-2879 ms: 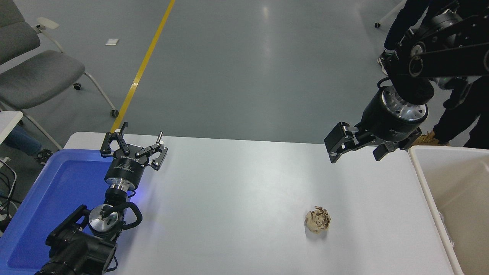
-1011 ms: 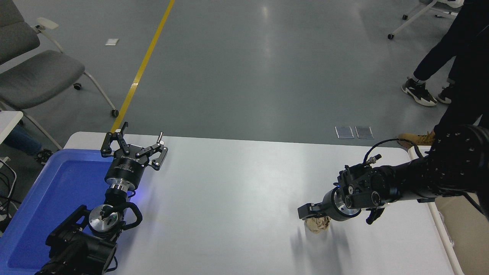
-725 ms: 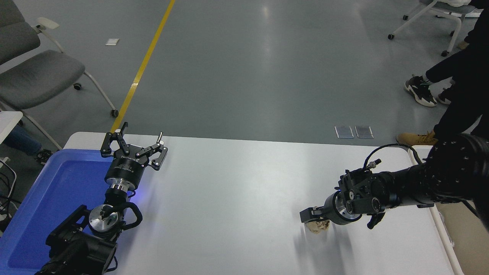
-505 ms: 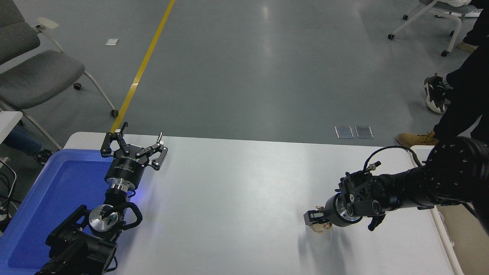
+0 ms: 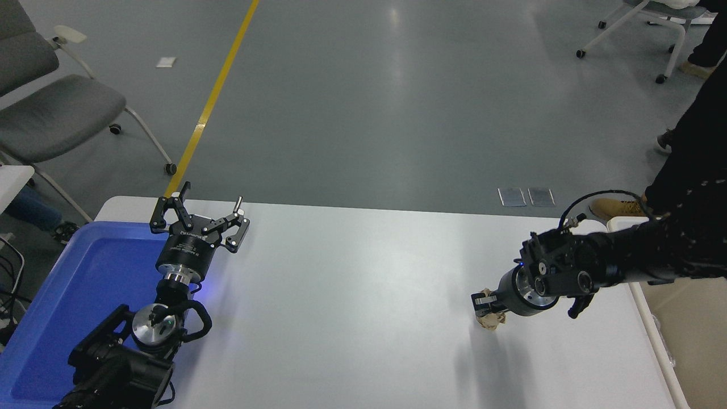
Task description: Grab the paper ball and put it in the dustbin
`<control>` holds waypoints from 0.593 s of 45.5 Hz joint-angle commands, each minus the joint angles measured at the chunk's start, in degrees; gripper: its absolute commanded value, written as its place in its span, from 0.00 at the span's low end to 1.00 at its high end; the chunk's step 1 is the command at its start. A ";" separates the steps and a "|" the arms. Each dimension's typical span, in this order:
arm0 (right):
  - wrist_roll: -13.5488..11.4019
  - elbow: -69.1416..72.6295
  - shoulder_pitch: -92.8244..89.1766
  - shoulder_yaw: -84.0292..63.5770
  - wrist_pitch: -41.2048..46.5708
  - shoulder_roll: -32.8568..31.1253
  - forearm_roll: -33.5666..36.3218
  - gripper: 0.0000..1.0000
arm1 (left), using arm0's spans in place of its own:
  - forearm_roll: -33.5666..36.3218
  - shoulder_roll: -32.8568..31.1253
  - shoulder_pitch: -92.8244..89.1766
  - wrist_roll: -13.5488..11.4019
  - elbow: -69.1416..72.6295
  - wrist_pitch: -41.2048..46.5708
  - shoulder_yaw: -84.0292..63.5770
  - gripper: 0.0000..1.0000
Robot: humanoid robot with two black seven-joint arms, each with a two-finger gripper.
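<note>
My right gripper (image 5: 487, 307) reaches in from the right edge and is shut on the paper ball (image 5: 492, 320), a crumpled tan wad that hangs a little above the white table (image 5: 352, 318), with its shadow lower on the tabletop. Only part of the ball shows below the fingers. The dustbin (image 5: 653, 324), cream-white with a thick rim, stands at the table's right end, partly hidden by the right arm. My left gripper (image 5: 199, 218) is parked open at the lower left, beside the blue tray.
A shallow blue tray (image 5: 68, 295) lies at the table's left end under the left arm. A grey chair (image 5: 51, 113) stands at the upper left. A person in dark clothes (image 5: 693, 153) stands by the far right corner, a tan boot near the dustbin.
My right gripper came down onto the paper ball, shut on it, and has since lifted it and carried it a little right, toward the dustbin. The person's feet have shifted. The left arm has not moved.
</note>
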 commanded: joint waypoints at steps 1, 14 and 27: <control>-0.04 12.80 17.14 -1.41 7.44 -7.67 -0.84 0.00 | -0.01 0.00 0.00 0.00 0.01 0.00 0.00 0.99; -0.04 21.25 39.12 -3.52 22.38 -12.42 -1.37 0.00 | -0.01 0.00 0.00 0.00 0.01 0.00 0.00 0.99; -0.30 21.25 46.42 -4.84 27.13 -16.98 -1.02 0.00 | -0.01 0.00 0.00 0.00 0.01 0.00 0.00 0.99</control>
